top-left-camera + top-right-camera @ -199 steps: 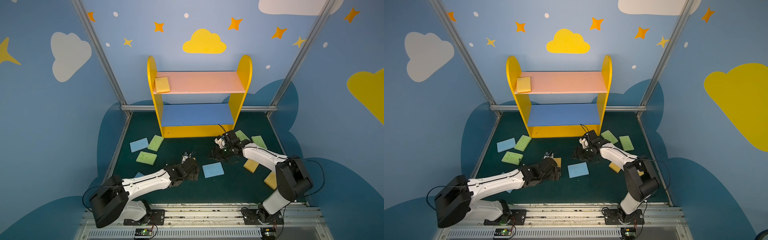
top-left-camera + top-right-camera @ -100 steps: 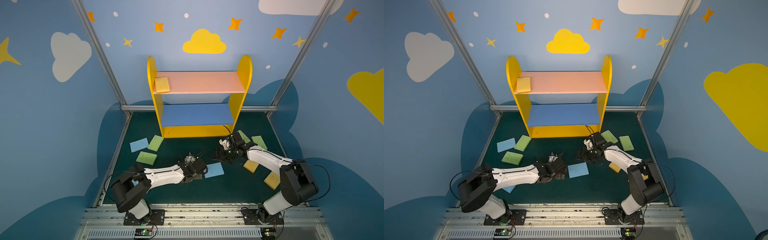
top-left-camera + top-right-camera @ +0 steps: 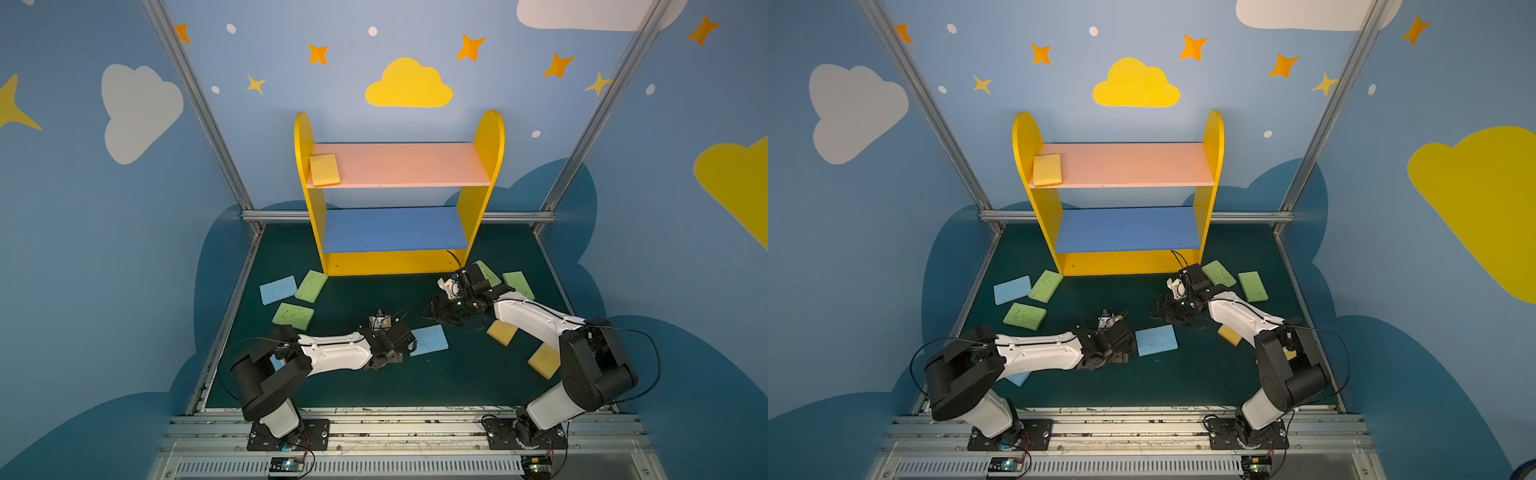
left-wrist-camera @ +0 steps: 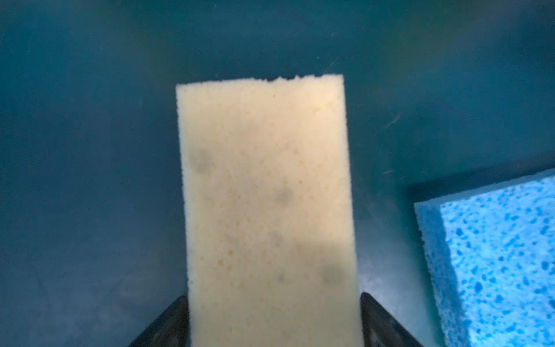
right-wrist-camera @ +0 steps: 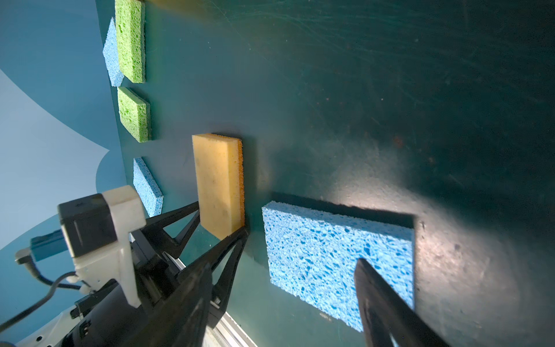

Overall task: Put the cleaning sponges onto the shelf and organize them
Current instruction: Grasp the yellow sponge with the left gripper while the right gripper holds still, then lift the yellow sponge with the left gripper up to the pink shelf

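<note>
The left end effector [image 4: 271, 299] is seen closing on a yellow sponge [image 4: 264, 195], whose two long sides are flanked by the black fingers [image 4: 171, 327]; whether it is lifted off the dark green counter [image 3: 374, 386] cannot be told. Just beside it, a blue sponge [image 3: 428, 340] is laid flat on the counter. The right end effector [image 5: 282, 263] is held low over this sponge, with its fingers spread wide and nothing gripped. The shelf [image 3: 488, 137] is stood at the back of the counter, and a second yellow sponge [image 3: 324, 170] is found at the left end of its pink upper board [image 3: 407, 164]. Left of the shelf base, a light blue sponge [image 3: 278, 289] and two green sponges [image 3: 311, 285] are spread close together. Right of the base two more green sponges are laid, and two more yellow sponges [image 3: 502, 332] are seen near the right arm.
</note>
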Robot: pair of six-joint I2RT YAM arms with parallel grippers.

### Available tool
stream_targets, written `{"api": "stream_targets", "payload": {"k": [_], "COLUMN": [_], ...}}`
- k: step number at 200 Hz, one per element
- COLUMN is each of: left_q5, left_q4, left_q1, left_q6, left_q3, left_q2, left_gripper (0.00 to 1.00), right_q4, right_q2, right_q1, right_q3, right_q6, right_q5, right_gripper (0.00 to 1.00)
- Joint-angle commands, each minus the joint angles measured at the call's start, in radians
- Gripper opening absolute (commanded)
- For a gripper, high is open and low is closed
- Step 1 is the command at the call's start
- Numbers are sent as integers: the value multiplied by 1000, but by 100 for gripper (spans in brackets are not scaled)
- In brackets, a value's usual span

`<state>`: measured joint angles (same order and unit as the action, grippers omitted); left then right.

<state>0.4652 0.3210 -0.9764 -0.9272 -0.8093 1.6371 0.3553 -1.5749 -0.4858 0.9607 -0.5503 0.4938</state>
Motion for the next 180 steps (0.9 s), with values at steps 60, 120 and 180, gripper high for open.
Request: {"api": "stream_targets", "payload": {"k": [60, 120, 180], "left_q5": [-28, 106, 105], "left_q4": [35, 216, 293], "left_q1": [-1, 4, 136], "left_q6": [32, 213, 524], "left_q3": [-6, -178, -558], "left_q2": [-56, -310, -373], "left_gripper": [61, 61, 61], "right_q4": [-6, -8, -12], "right_q2": [12, 23, 17], "right_q1": [3, 2, -4], "right_q3": [-11, -13, -9], "right_q6": [-2, -2, -4], "right_q5": [15, 22, 31], "right_gripper": [73, 73, 73]}}
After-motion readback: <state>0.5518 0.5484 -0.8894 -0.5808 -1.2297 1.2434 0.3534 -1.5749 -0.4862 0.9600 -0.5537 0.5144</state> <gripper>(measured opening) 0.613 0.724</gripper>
